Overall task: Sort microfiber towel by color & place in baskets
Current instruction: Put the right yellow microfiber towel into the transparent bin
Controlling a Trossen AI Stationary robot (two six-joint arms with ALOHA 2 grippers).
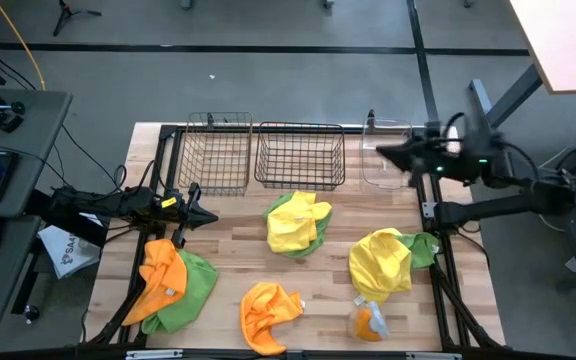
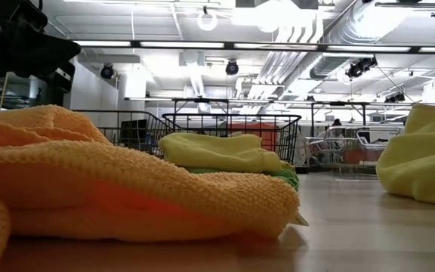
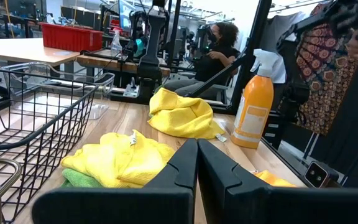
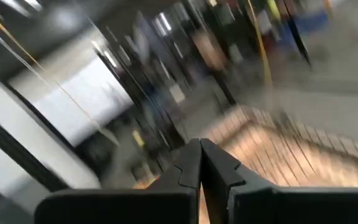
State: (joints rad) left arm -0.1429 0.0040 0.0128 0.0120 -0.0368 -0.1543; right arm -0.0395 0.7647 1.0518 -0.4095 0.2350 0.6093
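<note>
Three baskets stand in a row at the table's far edge: a narrow wire basket (image 1: 216,150), a wider wire basket (image 1: 300,155) and a clear bin (image 1: 386,152). Towels lie on the table. An orange one (image 1: 161,275) lies over a green one (image 1: 194,288) at the left. A yellow one (image 1: 296,220) lies on green in the middle. An orange one (image 1: 268,315) lies near the front. A yellow one (image 1: 380,262) lies beside a green one (image 1: 424,248) at the right. My left gripper (image 1: 206,213) is shut and empty, left of the middle yellow towel (image 3: 126,162). My right gripper (image 1: 388,156) is shut and empty, above the clear bin.
An orange spray bottle (image 1: 368,320) stands at the near right; it also shows in the left wrist view (image 3: 255,106). A dark frame runs along the table's edges. A person (image 3: 219,46) sits beyond the table's right side. Bare wood lies between the towel piles.
</note>
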